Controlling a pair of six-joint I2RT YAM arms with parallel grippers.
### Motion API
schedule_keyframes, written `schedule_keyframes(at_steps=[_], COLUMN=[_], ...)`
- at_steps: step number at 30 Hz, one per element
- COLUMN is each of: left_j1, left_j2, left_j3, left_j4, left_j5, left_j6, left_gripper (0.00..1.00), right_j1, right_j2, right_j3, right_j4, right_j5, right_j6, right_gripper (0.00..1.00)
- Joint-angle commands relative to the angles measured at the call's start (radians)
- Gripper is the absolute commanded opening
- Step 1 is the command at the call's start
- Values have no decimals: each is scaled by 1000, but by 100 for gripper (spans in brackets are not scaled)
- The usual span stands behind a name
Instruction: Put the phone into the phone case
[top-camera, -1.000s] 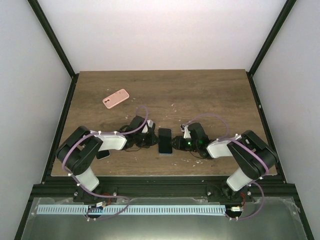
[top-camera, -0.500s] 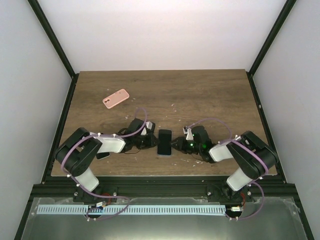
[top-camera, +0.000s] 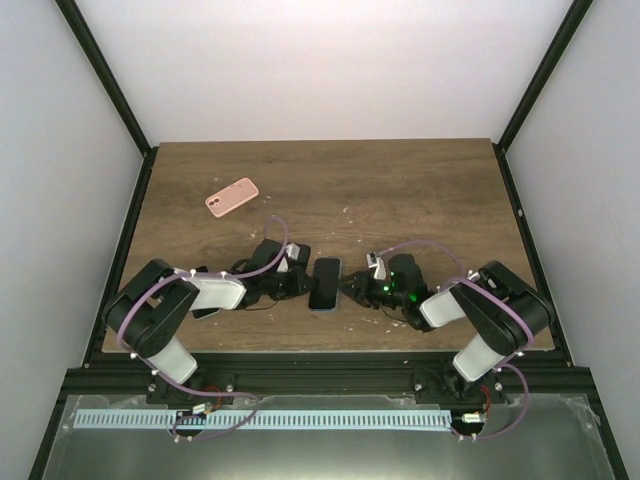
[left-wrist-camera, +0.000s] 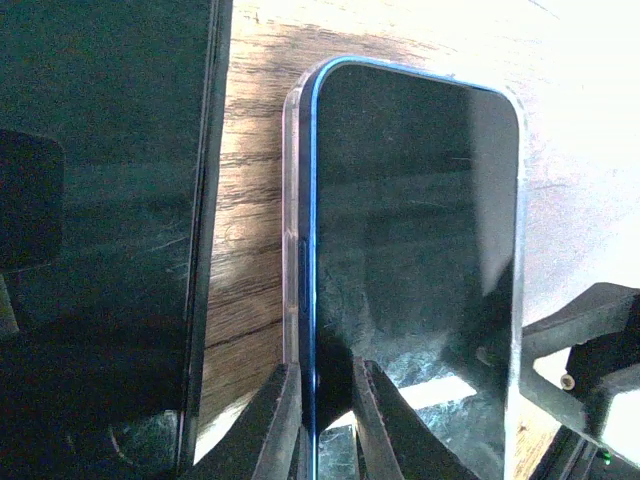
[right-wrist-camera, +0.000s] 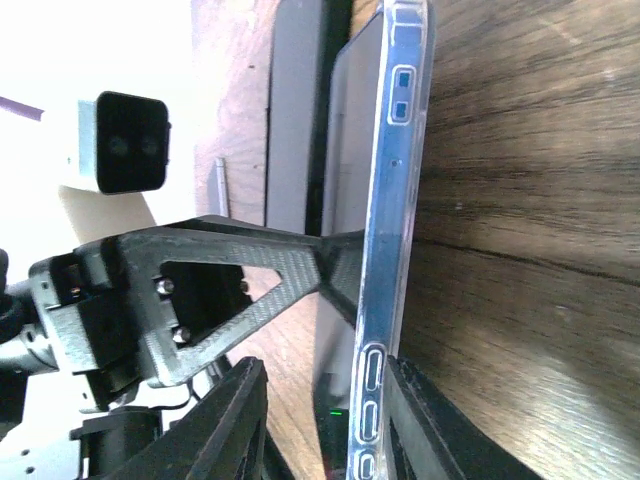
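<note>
The left gripper (left-wrist-camera: 318, 420) pinches the cased phone's (top-camera: 323, 283) edge, while the right gripper is open around its other edge.

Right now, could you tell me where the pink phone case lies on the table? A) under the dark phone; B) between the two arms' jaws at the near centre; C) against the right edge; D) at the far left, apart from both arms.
D: the pink phone case lies alone at the far left of the table, while both arms work at the dark phone near centre.
</note>
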Motion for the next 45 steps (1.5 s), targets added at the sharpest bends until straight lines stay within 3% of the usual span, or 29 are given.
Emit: schedule_keyframes(at_steps=[1, 16, 23, 28, 32, 37, 45], left_j1=[-21, -21, -21, -21, -20, -7, 79], left_j2=[3, 7, 4, -1, -20, -127, -469], left_j3=[-37, -63, -64, -59, -50, -17, 12], left_j4=[-8, 32, 27, 11, -8, -92, -272], left_j5=[68, 84, 79, 73, 78, 112, 128], left_j6=[-23, -47, -45, -43, -45, -37, -10], left_gripper=[16, 16, 16, 16, 19, 31, 58], right_j1=[12, 13, 14, 14, 12, 13, 13], right_j2=[-6, 184, 185, 127, 106, 28, -173], right_j3=[10, 26, 26, 33, 34, 41, 54], right_j4=[208, 391, 337, 135, 87, 62, -12], right_j5=[-78, -146, -139, -78, -73, -101, -175], right_j6=[52, 139, 100, -3, -48, -85, -123], right_gripper=[33, 34, 25, 18, 12, 6, 5])
